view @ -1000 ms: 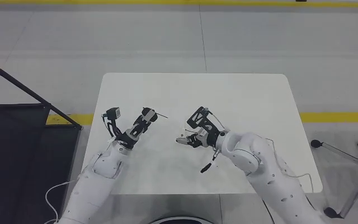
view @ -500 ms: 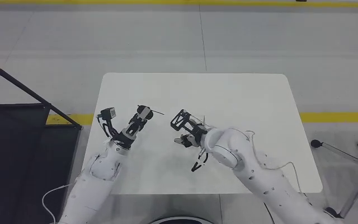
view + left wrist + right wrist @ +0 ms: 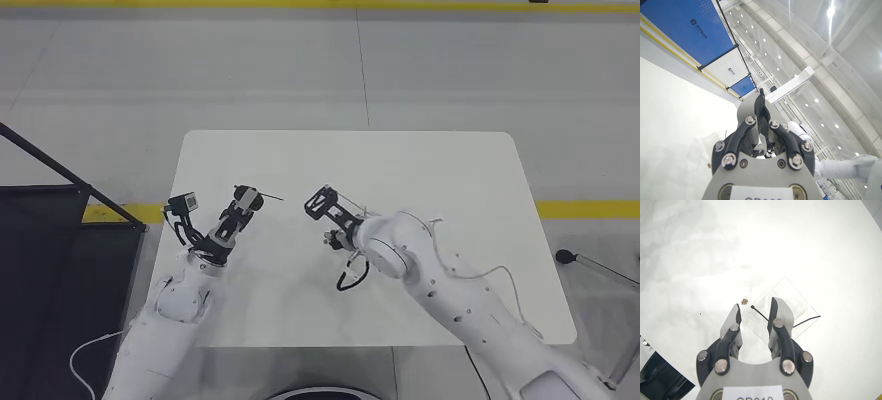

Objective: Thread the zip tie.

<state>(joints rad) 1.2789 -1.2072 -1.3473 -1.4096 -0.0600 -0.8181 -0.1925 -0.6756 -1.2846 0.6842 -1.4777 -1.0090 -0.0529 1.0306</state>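
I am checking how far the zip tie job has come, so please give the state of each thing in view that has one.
Zip tie: lying on the clear sheet, not looped, tail free.
Clear sheet: flat on the table.
Right gripper: open, over the zip tie's head end.
Left gripper: shut on a thin black strip, raised off the table.

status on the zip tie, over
Right gripper open above zip tie. Zip tie on clear sheet, not threaded. Left gripper shut on thin black strip. Brown scrap beside tie's head.
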